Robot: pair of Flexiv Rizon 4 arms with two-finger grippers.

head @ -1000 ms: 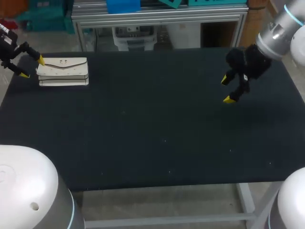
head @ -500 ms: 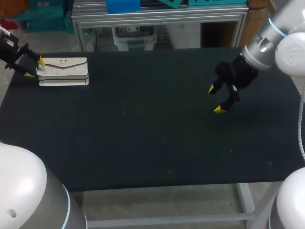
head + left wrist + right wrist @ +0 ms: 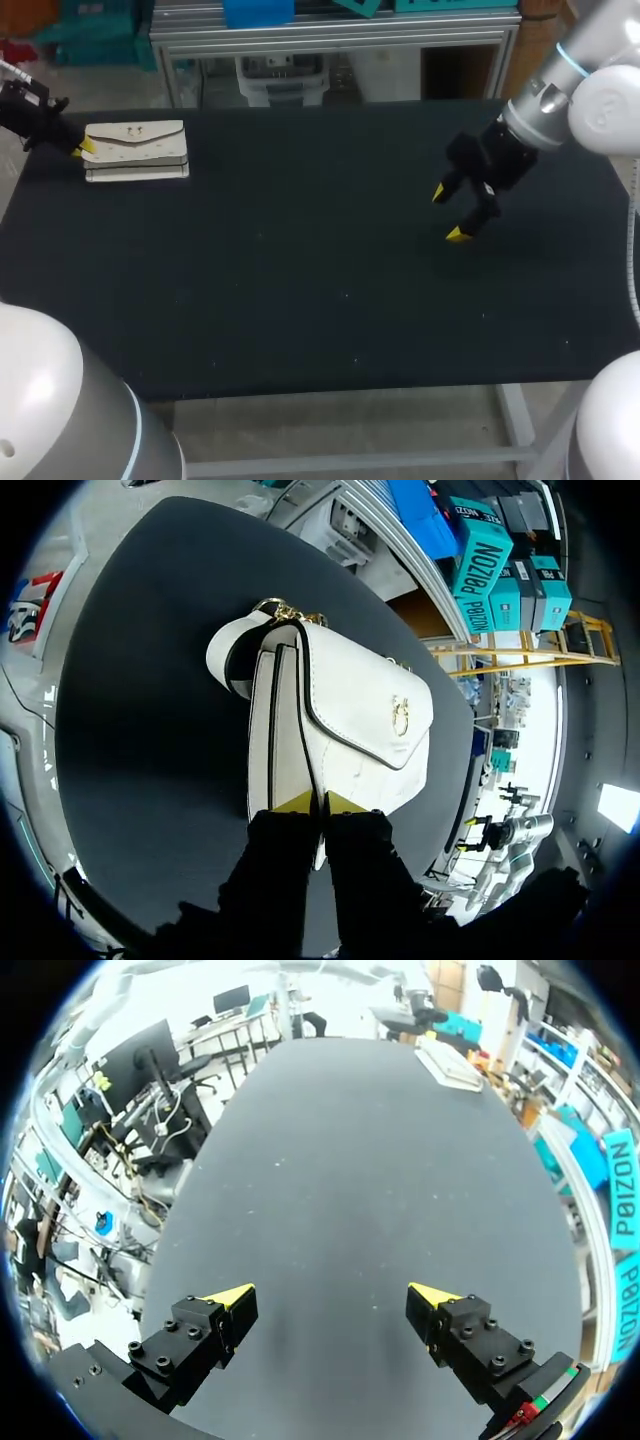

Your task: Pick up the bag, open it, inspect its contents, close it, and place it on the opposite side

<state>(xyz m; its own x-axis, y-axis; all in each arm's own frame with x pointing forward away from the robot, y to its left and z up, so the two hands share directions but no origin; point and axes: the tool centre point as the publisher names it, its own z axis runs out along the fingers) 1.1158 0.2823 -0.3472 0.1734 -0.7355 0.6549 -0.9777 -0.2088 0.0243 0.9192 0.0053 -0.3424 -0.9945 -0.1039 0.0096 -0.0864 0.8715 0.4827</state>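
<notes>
A white handbag [image 3: 135,150] with a flap and a small gold clasp lies flat at the table's far left. In the left wrist view the bag [image 3: 340,720] stretches away ahead of the fingers, its strap and gold chain [image 3: 262,620] at the far end. My left gripper [image 3: 80,149] is at the bag's left end; its yellow tips [image 3: 322,802] stand almost together, pinching the bag's near edge. My right gripper [image 3: 447,213] hangs open over the bare right half of the table, far from the bag. In the right wrist view, wide-spread fingers [image 3: 330,1300] hold nothing, with the bag [image 3: 450,1065] far ahead.
The black table top [image 3: 300,290] runs between the two arms with nothing else on it. The bag lies close to the far left corner and the table's left edge [image 3: 20,190].
My left gripper's fingers have come together on the bag's left end. My right arm has moved left and a little toward the table's front, still open.
</notes>
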